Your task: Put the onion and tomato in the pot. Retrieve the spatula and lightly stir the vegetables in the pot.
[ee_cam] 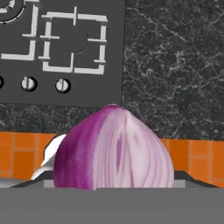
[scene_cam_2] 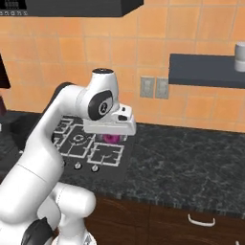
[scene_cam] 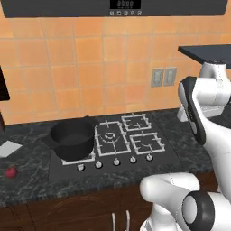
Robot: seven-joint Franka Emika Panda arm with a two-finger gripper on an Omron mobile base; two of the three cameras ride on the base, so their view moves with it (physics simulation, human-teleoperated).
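A purple onion (ee_cam: 113,148) sits right in front of the hand camera, high over the cooktop's right edge. My gripper (scene_cam_2: 113,139) is shut on the onion, which shows as a purple patch (scene_cam_2: 113,138) under the hand; the fingertips are hidden behind it. At the stove's left burner stands the black pot (scene_cam: 72,137), well left of the hand. The small red tomato (scene_cam: 11,172) lies on the counter to the left of the pot. A pale flat blade, seemingly the spatula (scene_cam: 9,148), lies at the far left edge of the counter.
The cooktop (scene_cam: 135,155) has several burners and a row of knobs along its front. Dark marbled counter (scene_cam_2: 191,158) stretches to the right of it. A dark shelf (scene_cam_2: 206,69) with a grey canister (scene_cam_2: 239,56) hangs on the tiled wall at the right.
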